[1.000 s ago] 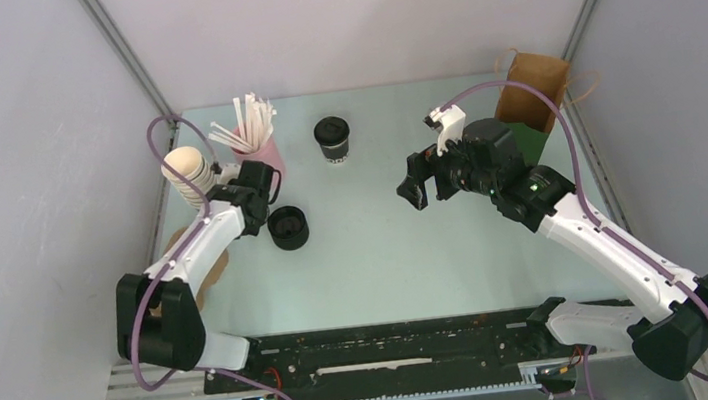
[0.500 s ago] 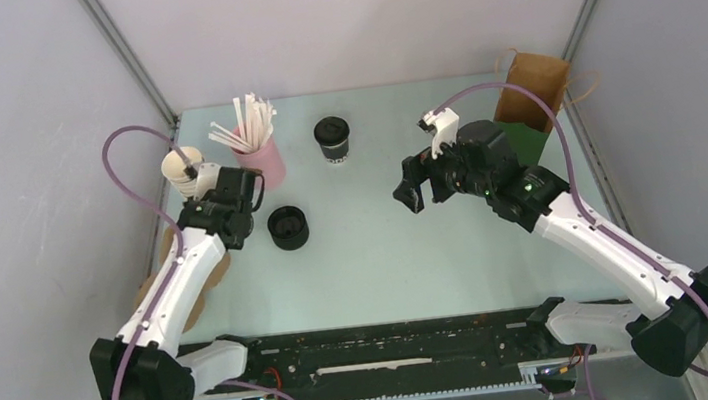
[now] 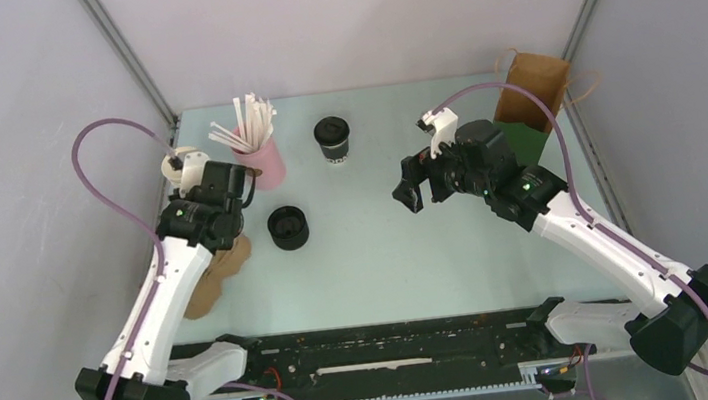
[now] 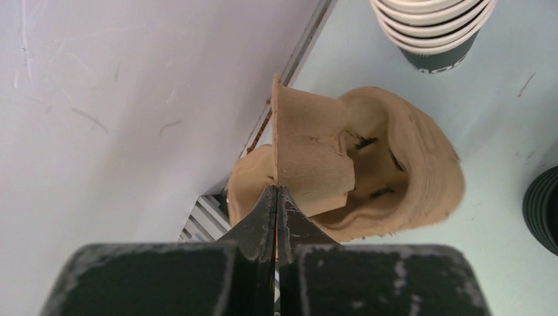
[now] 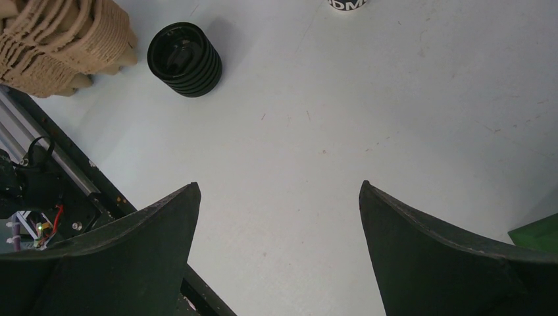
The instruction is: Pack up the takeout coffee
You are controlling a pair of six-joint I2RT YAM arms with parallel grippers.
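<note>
The takeout coffee, a small dark cup with a black lid, stands at the back middle of the table; only its base shows in the right wrist view. The brown paper bag stands at the back right. My left gripper is shut on the thin edge of a brown pulp cup carrier, over the carrier stack at the left edge. My right gripper is open and empty above bare table, right of centre, its jaws wide apart.
A squat stack of black lids sits left of centre, also in the right wrist view. A pink cup of stirrers and stacked lidless cups stand at the back left. A green object lies by the bag.
My left arm has swung left and back from beside the pink cup, and its wrist now hangs over the carrier stack. My right arm has barely moved.
</note>
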